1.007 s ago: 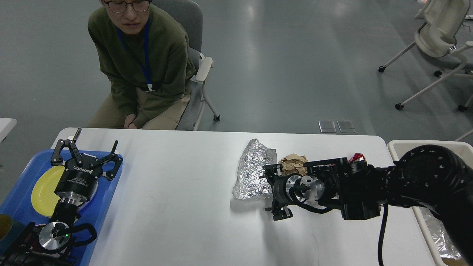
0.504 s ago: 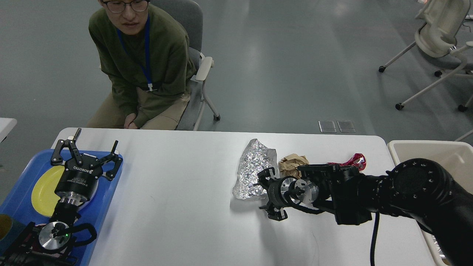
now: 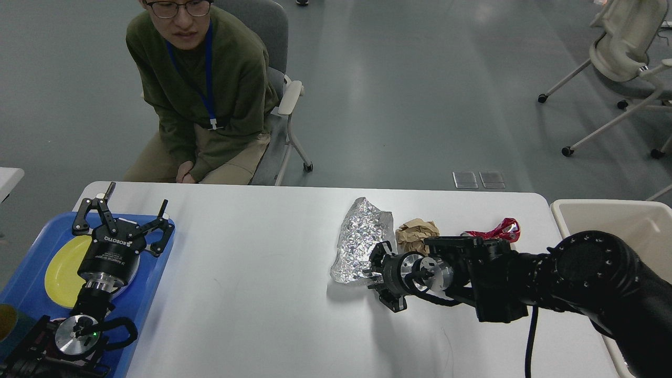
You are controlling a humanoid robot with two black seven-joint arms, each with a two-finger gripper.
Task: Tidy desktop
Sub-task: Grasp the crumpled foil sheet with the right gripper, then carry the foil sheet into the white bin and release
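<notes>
The blue tray (image 3: pixel 152 294) sits at the left edge of the counter (image 3: pixel 252 294), which is the white surface spanning the lower part of the view. A yellow plate (image 3: pixel 60 273) lies in the tray. The left tool (image 3: pixel 123 220) hovers above the tray with its fingers spread wide and nothing between them.

A seated person (image 3: pixel 202 89) is positioned behind the far edge of the counter, left of centre.

Right of centre, three pieces of litter lie on the counter in a row: a crumpled foil sheet (image 3: pixel 359 239), a wad of brown paper (image 3: pixel 417 233) just beside it, and a red wrapper (image 3: pixel 496 230) further right. The right tool (image 3: pixel 379 278) is at the near right corner of the foil, seen end-on; its fingers are closing there.

The beige bin (image 3: pixel 609 212) stands off the right edge of the counter.

Fault conditions, as judged from this position:
- Foil is thin and springy. A pinch on one corner may tear it or slip off.
- A low approach may push the foil across the counter instead of gripping it.
- The brown paper lies close enough to the foil to be knocked aside or dragged along.
</notes>
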